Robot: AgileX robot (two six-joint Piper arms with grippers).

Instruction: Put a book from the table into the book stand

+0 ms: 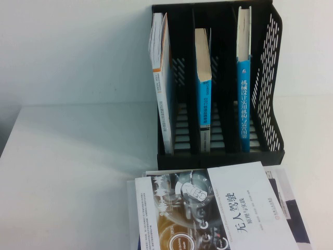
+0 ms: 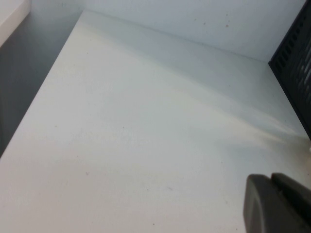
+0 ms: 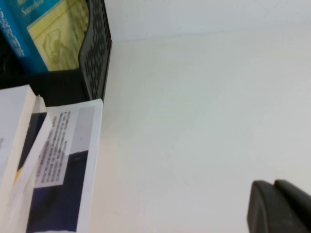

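Observation:
The book stand [image 1: 270, 78] is at the back right of the white table [image 1: 78, 166]. The book [image 1: 244, 104], with a blue spine and white characters, stands upright in the stand's right slot. Its yellow-green cover with a blue band shows in the right wrist view [image 3: 56, 31] behind the stand's mesh side [image 3: 95, 53]. Neither arm shows in the high view. My left gripper [image 2: 272, 178] is shut and empty above bare table, left of the stand [image 2: 296, 63]. My right gripper [image 3: 274, 184] is shut and empty above bare table, right of the stand.
A shorter blue-spined book [image 1: 203, 88] stands in the middle slot and a white-spined book [image 1: 162, 78] in the left slot. A white book with a car-technology picture [image 1: 208, 208] lies on a stack at the table's front, also in the right wrist view [image 3: 58, 165].

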